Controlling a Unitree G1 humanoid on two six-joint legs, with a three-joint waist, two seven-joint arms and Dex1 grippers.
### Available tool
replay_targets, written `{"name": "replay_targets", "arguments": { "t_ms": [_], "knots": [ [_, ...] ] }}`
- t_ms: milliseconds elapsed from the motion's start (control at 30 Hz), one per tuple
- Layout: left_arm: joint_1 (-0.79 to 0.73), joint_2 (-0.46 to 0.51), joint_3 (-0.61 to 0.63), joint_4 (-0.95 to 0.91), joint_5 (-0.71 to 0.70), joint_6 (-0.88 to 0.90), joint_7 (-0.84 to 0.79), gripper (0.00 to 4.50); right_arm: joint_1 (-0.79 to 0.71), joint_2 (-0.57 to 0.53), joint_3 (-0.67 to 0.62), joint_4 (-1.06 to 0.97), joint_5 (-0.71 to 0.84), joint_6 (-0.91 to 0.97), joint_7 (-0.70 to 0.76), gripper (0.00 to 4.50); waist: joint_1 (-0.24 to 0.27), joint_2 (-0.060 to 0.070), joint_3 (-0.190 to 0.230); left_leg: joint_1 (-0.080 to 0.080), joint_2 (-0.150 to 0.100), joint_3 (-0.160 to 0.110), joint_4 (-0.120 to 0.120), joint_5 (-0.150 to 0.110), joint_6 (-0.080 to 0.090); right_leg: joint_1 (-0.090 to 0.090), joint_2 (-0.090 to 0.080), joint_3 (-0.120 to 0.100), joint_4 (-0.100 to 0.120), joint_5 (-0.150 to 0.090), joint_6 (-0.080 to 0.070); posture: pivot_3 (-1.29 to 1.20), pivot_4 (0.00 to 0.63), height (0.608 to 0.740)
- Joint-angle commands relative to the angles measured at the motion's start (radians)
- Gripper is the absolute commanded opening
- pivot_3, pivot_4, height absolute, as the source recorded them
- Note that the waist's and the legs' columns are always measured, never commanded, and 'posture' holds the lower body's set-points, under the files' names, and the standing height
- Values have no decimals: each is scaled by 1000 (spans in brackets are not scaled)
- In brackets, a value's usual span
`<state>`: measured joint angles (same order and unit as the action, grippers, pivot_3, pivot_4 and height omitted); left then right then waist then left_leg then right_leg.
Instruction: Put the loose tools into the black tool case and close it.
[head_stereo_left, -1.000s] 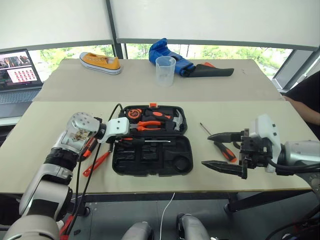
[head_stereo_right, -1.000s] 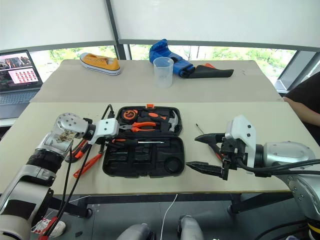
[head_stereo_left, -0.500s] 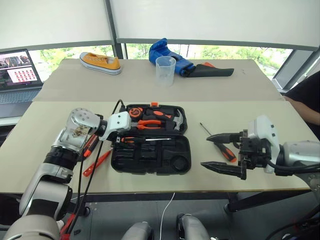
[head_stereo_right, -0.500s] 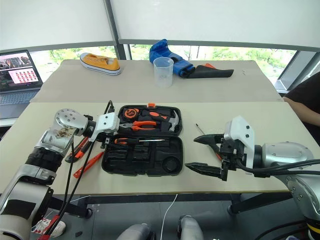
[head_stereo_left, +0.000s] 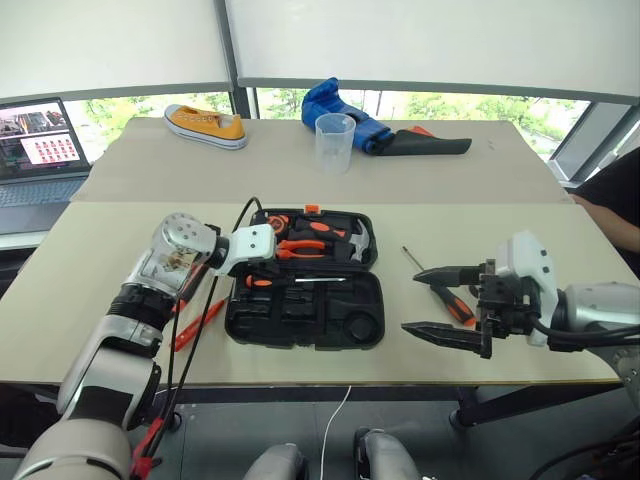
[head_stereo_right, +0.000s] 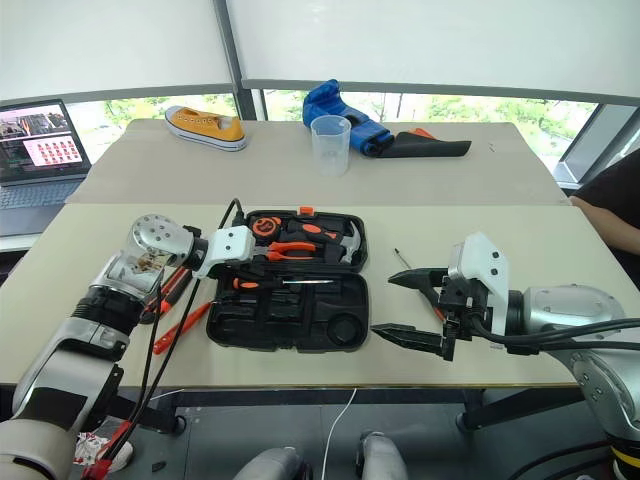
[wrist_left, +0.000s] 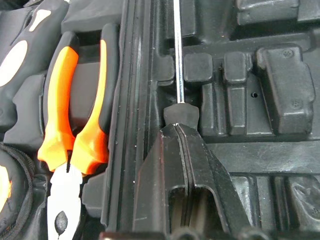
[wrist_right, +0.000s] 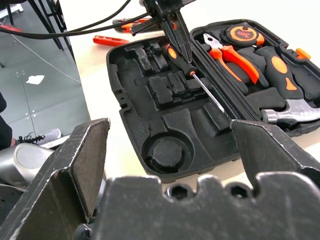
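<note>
The black tool case lies open on the near table. One long screwdriver with an orange-and-black handle rests in the case's front half. My left gripper is shut, its tips pressed together right at the end of that handle, with nothing between them. A second long screwdriver lies on the table right of the case. My right gripper hovers open beside it. A utility knife and a slim orange tester screwdriver lie left of the case.
Pliers, a hammer and a tape measure sit in the case's rear half. On the far table are a plastic beaker, a yellow shoe and a blue glove; a laptop stands left of the tables. A person is at the right edge.
My left gripper's fingers have closed together, and the hand has edged right over the screwdriver handle in the case. The right arm has kept still.
</note>
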<state>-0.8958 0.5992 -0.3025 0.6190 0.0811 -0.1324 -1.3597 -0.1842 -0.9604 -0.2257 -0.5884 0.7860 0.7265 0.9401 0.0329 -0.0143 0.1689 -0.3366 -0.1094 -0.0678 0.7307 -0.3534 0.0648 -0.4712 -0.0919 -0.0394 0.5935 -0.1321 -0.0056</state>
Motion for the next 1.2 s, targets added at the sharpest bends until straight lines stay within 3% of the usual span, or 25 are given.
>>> {"name": "replay_targets", "arguments": {
  "t_ms": [33, 200, 300, 533, 600, 667, 867, 1200],
  "knots": [
    [12, -12, -43, 41, 49, -41, 9, 48, 11, 10, -17, -10, -13, -30, -9, 4500, 3, 0, -1, 0, 0, 0, 0, 0, 0, 0, 0, 0, 0, 0, 0, 0, 150, 731],
    [-28, -29, 36, 33, -43, 61, 1, 48, 56, 23, -33, 6, -69, -31, -58, 4500, 8, 0, -2, 1, 0, 0, 0, 0, 0, 2, 0, 0, 0, 0, 0, 0, 150, 731],
    [-46, -2, 143, -85, -226, 275, -107, 717, 110, 66, -95, 3, -78, 11, -165, 4500, 5, -1, -1, 0, 0, 0, 1, 0, 0, 1, 1, 0, 0, 0, 0, 0, 150, 731],
    [3, 56, 312, -473, -544, 748, -79, 3109, 302, 175, -216, -48, -90, 58, -333, 4500, -4, -1, -2, -2, 0, 0, 0, 0, 0, -2, 2, 0, 2, 0, 0, 0, 150, 731],
    [32, 73, 316, -568, -585, 814, -67, 3928, 332, 199, -215, -44, -114, 54, -373, 4500, -7, -1, -2, -1, 0, 0, 0, 0, 0, -1, 2, 0, 1, 0, 0, 0, 150, 731],
    [74, 91, 292, -651, -613, 829, -91, 4469, 326, 235, -177, 1, -160, 44, -429, 4500, -12, 0, -2, 1, -1, 0, 0, 0, 0, -1, 2, 1, 0, 0, 0, 0, 150, 731],
    [153, 125, 246, -748, -638, 819, -116, 4489, 230, 280, -84, 151, -268, 8, -487, 4500, -26, 0, -2, 4, 0, 0, 0, 2, -3, 1, 3, 3, 2, 0, 0, 0, 150, 731],
    [181, 139, 176, -754, -589, 732, -103, 4489, 85, 334, 92, 357, -376, -81, -432, 4500, -22, 0, -2, 3, 2, 1, -1, 2, -4, 0, 8, 8, 1, 2, -3, 0, 150, 731]
  ]
}}
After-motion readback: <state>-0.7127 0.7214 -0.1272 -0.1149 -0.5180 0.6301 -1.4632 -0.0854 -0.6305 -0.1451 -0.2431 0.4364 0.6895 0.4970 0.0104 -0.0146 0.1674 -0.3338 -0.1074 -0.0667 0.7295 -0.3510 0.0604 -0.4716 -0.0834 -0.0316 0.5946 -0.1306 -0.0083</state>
